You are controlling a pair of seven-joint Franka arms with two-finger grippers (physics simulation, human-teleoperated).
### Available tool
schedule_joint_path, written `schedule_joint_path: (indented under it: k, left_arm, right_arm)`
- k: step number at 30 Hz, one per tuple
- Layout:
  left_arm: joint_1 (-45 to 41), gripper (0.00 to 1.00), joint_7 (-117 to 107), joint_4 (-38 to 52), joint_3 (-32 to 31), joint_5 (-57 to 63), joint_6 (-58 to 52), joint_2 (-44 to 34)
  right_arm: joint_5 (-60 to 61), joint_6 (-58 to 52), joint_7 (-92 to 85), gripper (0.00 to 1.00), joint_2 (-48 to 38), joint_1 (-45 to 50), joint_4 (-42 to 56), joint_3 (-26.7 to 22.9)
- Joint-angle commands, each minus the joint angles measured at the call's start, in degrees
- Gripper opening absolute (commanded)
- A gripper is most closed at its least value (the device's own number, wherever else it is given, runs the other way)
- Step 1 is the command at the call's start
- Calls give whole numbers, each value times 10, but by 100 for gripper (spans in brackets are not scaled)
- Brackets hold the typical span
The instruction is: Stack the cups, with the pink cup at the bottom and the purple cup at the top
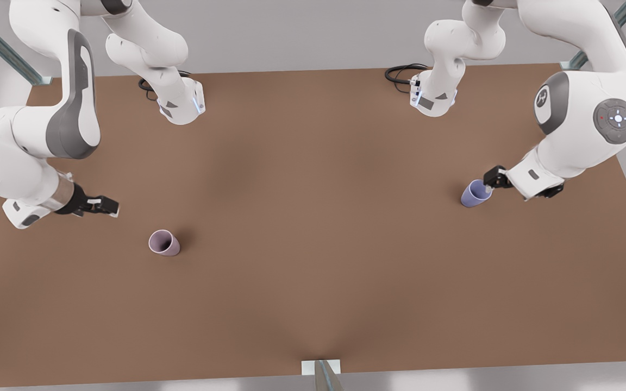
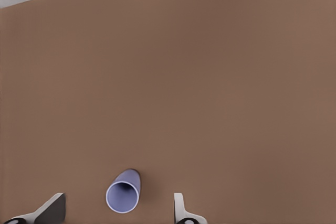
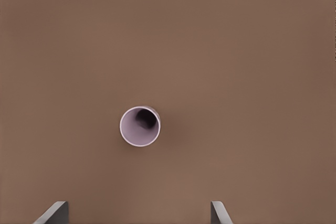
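Pink cup (image 1: 164, 243): pale mauve-pink, handleless, tapered, matte. Upright, mouth open upward, empty (image 3: 139, 126). Sits toward the front view's left.

Purple cup (image 1: 475, 194): periwinkle, same shape and size, upright, empty (image 2: 123, 192). Sits toward the front view's right, well apart from the pink cup.

A small bluish-purple tapered cup (image 2: 123, 195) stands on the plain brown surface (image 2: 210, 77), below the left pincer's (image 2: 115, 211) spread fingertips (image 2: 51, 208).
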Motion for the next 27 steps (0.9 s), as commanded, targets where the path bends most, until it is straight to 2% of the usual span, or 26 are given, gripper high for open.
schedule_joint_path:
  k: [1,7,11,19,21,27]
  left_arm:
    - [-1,100,24,1,0,1,30,0]
    - [0,100,24,2,20,2,-50,15]
    - [-1,100,-28,0,20,11,-68,21]
    - [-1,100,-27,1,20,11,-48,49]
    - [-1,100,-27,-40,20,12,-12,50]
    - [-1,100,-27,-46,20,12,18,82]
  right_arm:
    - [2,30,3,100,0,-2,-1,0]
    - [1,67,3,100,31,34,-15,2]
    - [0,190,5,100,56,49,-93,2]
    - [1,243,-4,100,121,20,-95,-1]
    - [2,244,-2,100,132,24,-95,0]
    - [11,232,-3,100,118,23,-140,2]
